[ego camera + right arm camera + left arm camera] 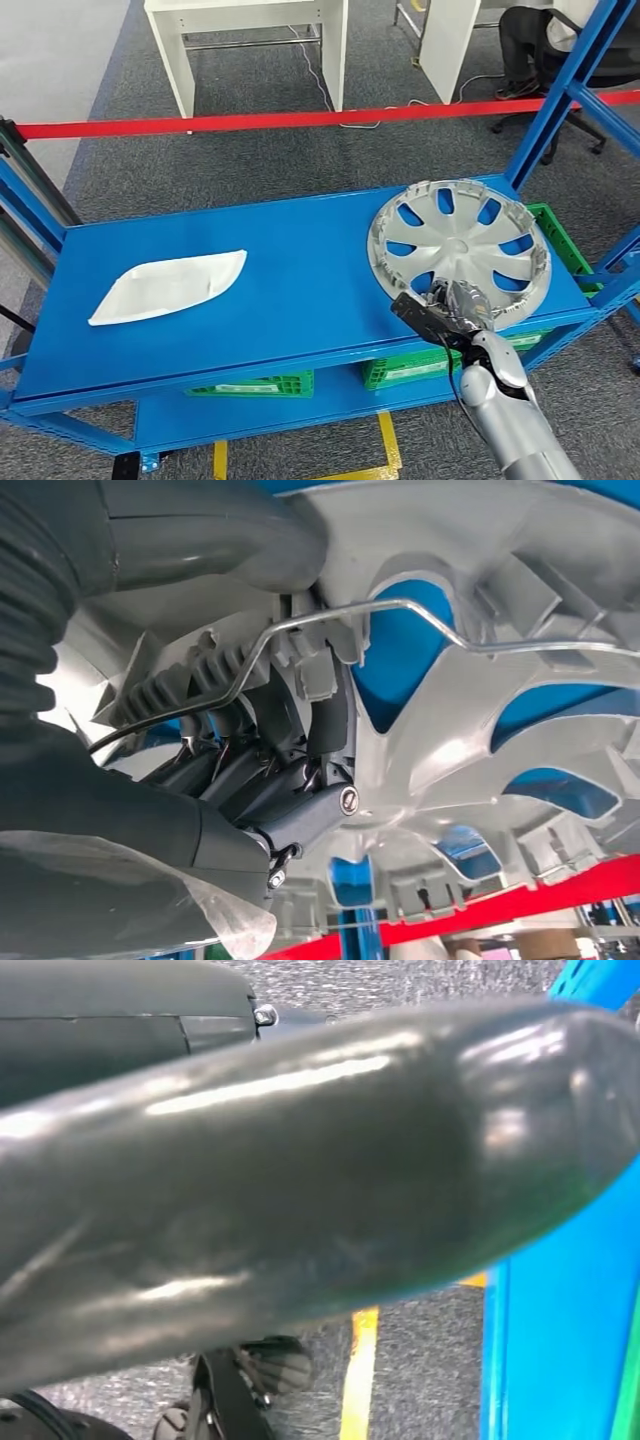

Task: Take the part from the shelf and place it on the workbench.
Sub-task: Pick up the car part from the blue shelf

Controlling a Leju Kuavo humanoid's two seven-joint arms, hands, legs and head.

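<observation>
A silver hubcap (459, 248) lies inner side up at the right end of the blue shelf top (302, 290). My right hand (453, 305) is at its near rim. In the right wrist view the dark fingers (287, 790) curl under the hubcap's rim (483, 710) and wire ring while the grey thumb (226, 540) lies over it, so the hand grips the rim. A white curved panel (170, 285) lies at the shelf's left end. In the left wrist view a blurred dark grey part of my left hand (302, 1180) hangs over the floor; how its fingers lie is unclear.
Green crates (407, 370) sit on the lower shelf level. Blue uprights (558, 95) rise at the right end. Red barrier tape (226, 122) runs behind the shelf, with a white table (249, 30) and a seated person (528, 40) beyond. Yellow floor lines (358, 1370) mark the carpet.
</observation>
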